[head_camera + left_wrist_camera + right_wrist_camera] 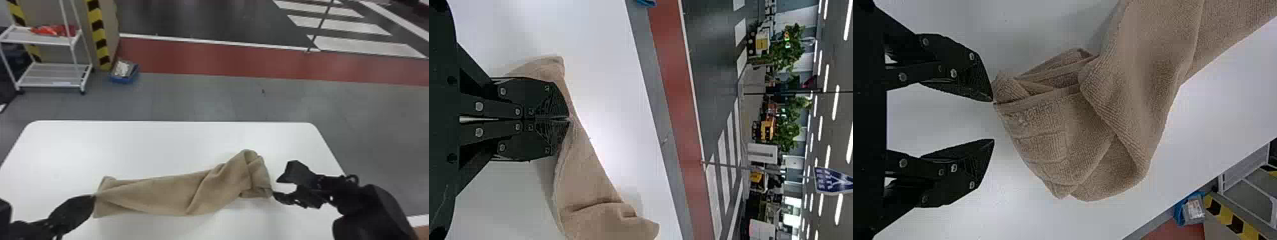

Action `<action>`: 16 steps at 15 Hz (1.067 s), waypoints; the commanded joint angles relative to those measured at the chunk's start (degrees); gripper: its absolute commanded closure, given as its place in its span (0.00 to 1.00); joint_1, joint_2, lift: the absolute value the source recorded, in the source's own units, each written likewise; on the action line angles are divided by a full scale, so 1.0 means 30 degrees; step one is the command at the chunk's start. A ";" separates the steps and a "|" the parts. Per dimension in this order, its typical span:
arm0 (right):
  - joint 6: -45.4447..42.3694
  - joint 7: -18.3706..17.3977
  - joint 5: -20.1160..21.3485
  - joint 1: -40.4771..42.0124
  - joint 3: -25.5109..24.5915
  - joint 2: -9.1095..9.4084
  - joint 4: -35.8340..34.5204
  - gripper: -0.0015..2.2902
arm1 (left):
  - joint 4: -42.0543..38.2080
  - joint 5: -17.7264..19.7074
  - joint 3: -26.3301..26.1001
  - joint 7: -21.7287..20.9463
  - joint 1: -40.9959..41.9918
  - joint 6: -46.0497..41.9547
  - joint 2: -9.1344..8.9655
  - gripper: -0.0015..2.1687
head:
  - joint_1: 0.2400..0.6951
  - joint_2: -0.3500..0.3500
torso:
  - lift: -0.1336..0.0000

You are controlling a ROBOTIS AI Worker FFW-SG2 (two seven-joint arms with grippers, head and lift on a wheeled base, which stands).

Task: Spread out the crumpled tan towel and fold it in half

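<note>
— "Missed anything of the tan towel?"

— "Couldn't see the bit behind the left gripper, nor the layers inside the bunched end. Couldn't tell touch from near miss at the right gripper."

— "Missed anything past the edges?"

— "Missed the near side of the white table below the head view, and some towel beyond both wrist views."

— "And farther off?"

— "Couldn't name the blurred red thing on the cart or the tiny floor speck."
</note>
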 commanded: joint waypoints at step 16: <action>-0.0390 0.0206 -0.1007 -0.0011 -0.0980 0.0240 -0.0529 0.57 | -0.0060 0.0131 0.0203 -0.0021 0.0265 -0.0234 0.0030 0.75 | 1.00 0.24 | 1.00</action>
